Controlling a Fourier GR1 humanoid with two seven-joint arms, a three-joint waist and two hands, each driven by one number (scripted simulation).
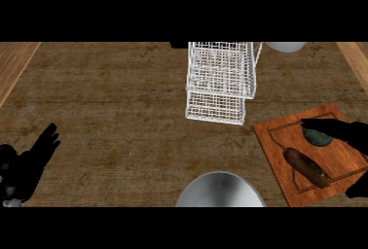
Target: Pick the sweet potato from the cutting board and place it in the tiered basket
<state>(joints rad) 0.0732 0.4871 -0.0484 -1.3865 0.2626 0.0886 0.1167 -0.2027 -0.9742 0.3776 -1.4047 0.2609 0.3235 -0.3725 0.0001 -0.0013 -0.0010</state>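
On the wooden cutting board (277, 141), a long, dark-brown sweet potato (307, 168), diagonal, near the released, empty right hand (342, 130)

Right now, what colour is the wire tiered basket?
The wire tiered basket is white; head view shows it best.
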